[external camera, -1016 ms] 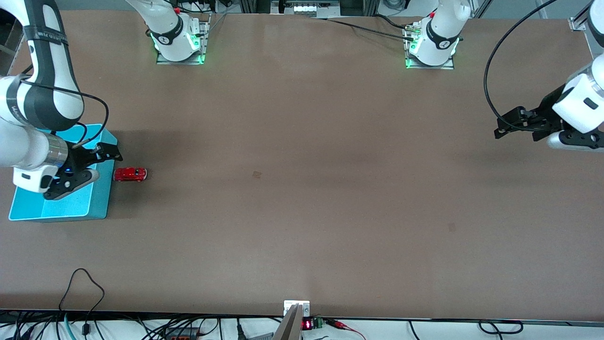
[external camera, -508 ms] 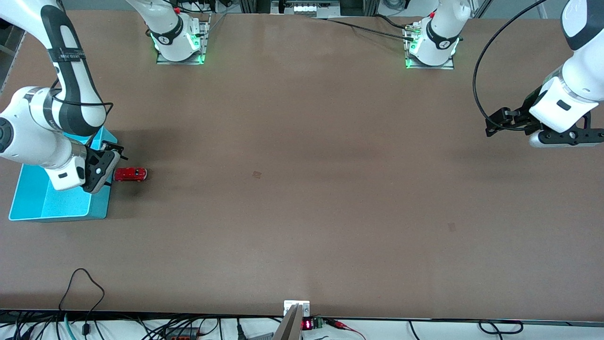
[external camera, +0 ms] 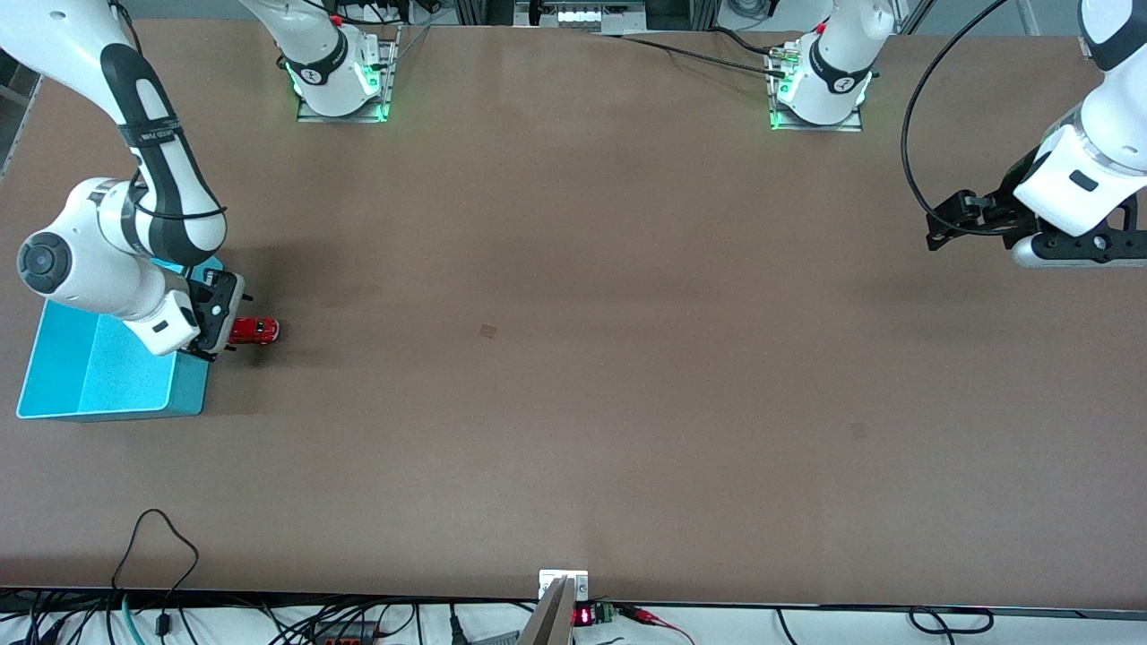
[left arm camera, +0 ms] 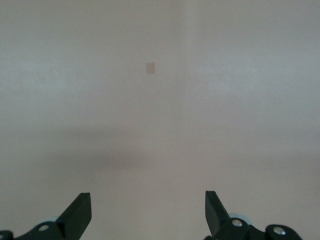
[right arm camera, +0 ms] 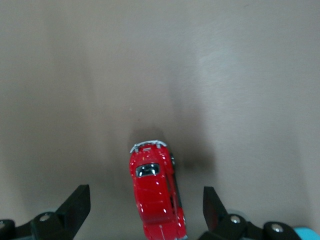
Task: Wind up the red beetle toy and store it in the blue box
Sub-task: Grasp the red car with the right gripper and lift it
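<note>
1. The blue box (external camera: 54, 376) sits at the right arm's end of the table, the red beetle toy (external camera: 255, 331) on the tabletop just beside it.
2. The right gripper (right arm camera: 142, 212) hangs released over the toy; it should centre before closing.
3. The left gripper (left arm camera: 148, 212) waits, spread, holding nothing.
4. The toy's rear is cut off in the wrist view.
</note>
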Controlling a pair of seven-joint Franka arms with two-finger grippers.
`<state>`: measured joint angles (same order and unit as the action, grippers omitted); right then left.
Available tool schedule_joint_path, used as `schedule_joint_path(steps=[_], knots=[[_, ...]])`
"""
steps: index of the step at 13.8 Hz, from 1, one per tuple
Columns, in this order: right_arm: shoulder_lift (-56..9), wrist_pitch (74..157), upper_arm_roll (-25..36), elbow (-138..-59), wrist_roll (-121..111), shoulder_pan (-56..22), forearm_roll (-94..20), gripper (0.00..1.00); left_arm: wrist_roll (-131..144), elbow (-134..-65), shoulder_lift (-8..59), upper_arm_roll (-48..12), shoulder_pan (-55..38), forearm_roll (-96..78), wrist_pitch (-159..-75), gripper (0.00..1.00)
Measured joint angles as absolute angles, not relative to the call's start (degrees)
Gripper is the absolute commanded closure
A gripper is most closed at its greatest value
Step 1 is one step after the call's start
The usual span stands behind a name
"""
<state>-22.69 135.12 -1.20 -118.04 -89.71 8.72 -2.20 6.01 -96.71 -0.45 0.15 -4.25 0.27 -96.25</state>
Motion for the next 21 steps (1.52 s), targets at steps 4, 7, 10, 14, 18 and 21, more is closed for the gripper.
schedule_joint_path(steps=[4, 7, 10, 14, 18, 21], knots=[[-24.77, 144.48, -1.19, -121.83, -96.67, 9.79, -2.20, 0.00, 5.71, -95.98, -0.44, 0.11, -4.27, 0.53, -96.09, 0.00], [-25.17, 145.52, -1.21, -121.83, -97.63, 9.81, -2.20, 0.00, 5.57, -95.86, -0.44, -0.17, -4.48, 0.53, -96.06, 0.00], [-25.96, 145.52, -1.22, -121.88, -97.98, 9.81, -2.19, 0.34, 5.56, -95.73, -0.44, -0.28, -4.65, 0.53, -95.99, 0.00], [-26.45, 145.63, -1.40, -121.70, -101.60, 9.72, -1.49, 0.86, 5.56, -95.71, -0.44, -0.28, -4.64, 0.53, -95.96, 0.00], [-25.07, 146.11, -1.67, -118.98, -98.66, 9.17, -2.23, 0.85, 5.56, -95.62, -0.47, -0.29, -4.64, 0.53, -94.27, 0.00], [-21.01, 146.12, -1.87, -116.02, -89.37, 6.37, -9.74, 0.86, 5.56, -95.59, -0.48, -0.35, -4.64, 0.53, -94.05, 0.00]])
